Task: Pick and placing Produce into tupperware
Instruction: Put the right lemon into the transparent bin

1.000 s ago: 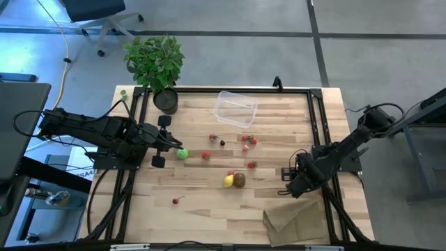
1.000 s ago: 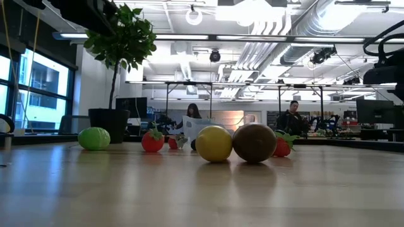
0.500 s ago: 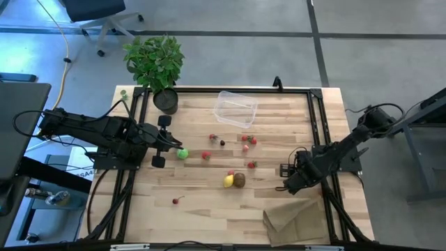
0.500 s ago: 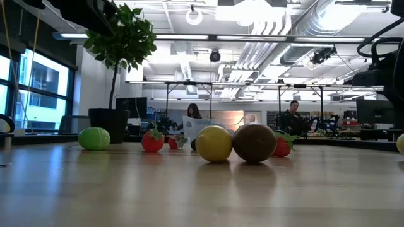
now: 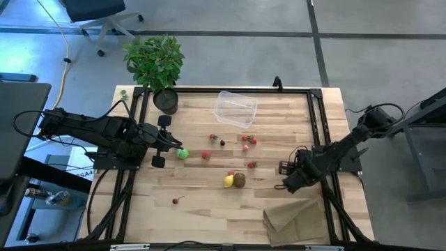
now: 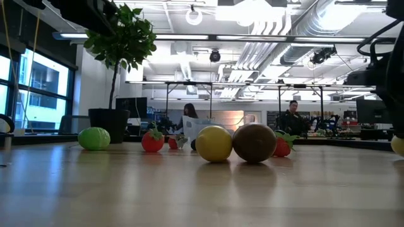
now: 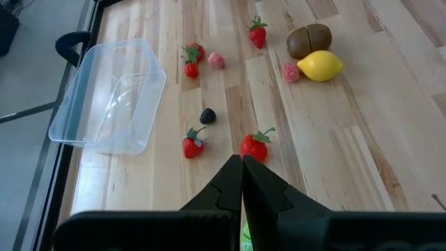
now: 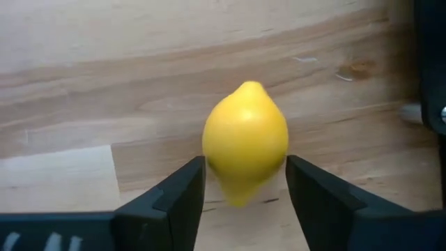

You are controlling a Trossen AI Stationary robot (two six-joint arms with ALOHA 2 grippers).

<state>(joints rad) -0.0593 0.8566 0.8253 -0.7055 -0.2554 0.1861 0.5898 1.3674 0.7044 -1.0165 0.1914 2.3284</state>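
With our right claw (image 8: 244,183) low at the surface's (image 5: 209,202) four-o'clock edge, fingers apart astride a lemon (image 8: 245,141) whose long axis points away between them, the container (image 5: 235,109) sits far toward twelve o'clock while our left claw (image 7: 242,183) waits, pressed together.
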